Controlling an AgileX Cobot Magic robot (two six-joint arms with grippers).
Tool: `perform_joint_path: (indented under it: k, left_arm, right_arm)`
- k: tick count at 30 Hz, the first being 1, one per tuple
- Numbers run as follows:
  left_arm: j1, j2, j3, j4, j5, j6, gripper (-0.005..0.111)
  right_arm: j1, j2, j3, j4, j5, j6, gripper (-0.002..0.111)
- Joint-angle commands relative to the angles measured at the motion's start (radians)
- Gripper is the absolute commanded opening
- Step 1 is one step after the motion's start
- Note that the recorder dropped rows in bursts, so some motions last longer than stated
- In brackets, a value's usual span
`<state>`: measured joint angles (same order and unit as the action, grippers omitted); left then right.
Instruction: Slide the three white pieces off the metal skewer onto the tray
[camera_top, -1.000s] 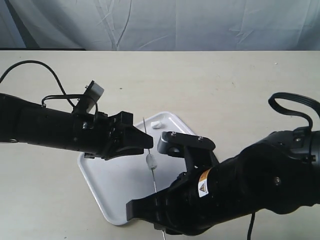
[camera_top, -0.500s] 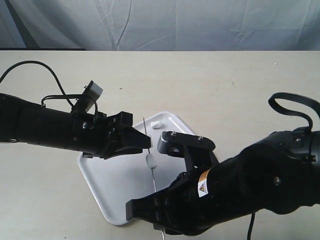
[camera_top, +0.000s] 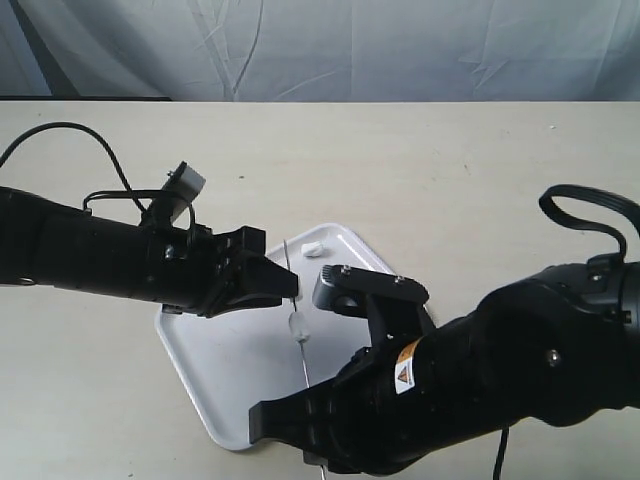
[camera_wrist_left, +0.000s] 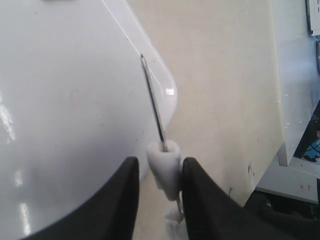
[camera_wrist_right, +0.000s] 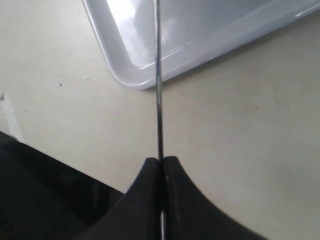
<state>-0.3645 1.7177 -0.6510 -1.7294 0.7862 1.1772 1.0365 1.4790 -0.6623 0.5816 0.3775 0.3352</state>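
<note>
The metal skewer (camera_top: 307, 360) stands tilted over the white tray (camera_top: 225, 360), and my right gripper (camera_wrist_right: 161, 160) is shut on its lower end (camera_wrist_right: 158, 100). A white piece (camera_wrist_left: 165, 162) is threaded on the rod (camera_wrist_left: 152, 100) between the jaws of my left gripper (camera_wrist_left: 160, 175). It touches one finger (camera_wrist_left: 200, 195), with a gap to the other, so the gripper is open. A second white lump (camera_wrist_left: 173, 216) sits further down the skewer. A third white piece (camera_top: 311, 246) lies on the tray's far corner. In the exterior view the left gripper (camera_top: 292, 287) is just above the threaded piece (camera_top: 298, 325).
The bulky right arm (camera_top: 450, 380) covers the tray's near right corner and the skewer's lower part. A black cable (camera_top: 60, 130) loops over the left arm. The tray's rim (camera_wrist_right: 145, 80) ends near the beige table's front edge (camera_wrist_right: 50, 145).
The skewer, its threaded piece and the right arm have shifted slightly to the left. The left gripper has drawn back a little leftward.
</note>
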Motion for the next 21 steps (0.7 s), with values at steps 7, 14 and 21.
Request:
perform_joint_path:
  k: [7, 14, 21]
  left_arm:
    - [-0.007, 0.005, 0.002, -0.015, 0.003, 0.01, 0.029]
    - [-0.007, 0.005, 0.002, -0.015, 0.002, 0.01, 0.029]
    - [-0.007, 0.005, 0.002, -0.015, 0.005, 0.012, 0.02]
  right_arm:
    - [0.001, 0.002, -0.001, 0.11, -0.015, -0.144, -0.001]
    - [0.001, 0.002, -0.001, 0.11, -0.008, -0.144, -0.001]
    - [0.001, 0.002, -0.001, 0.11, -0.008, -0.147, -0.001]
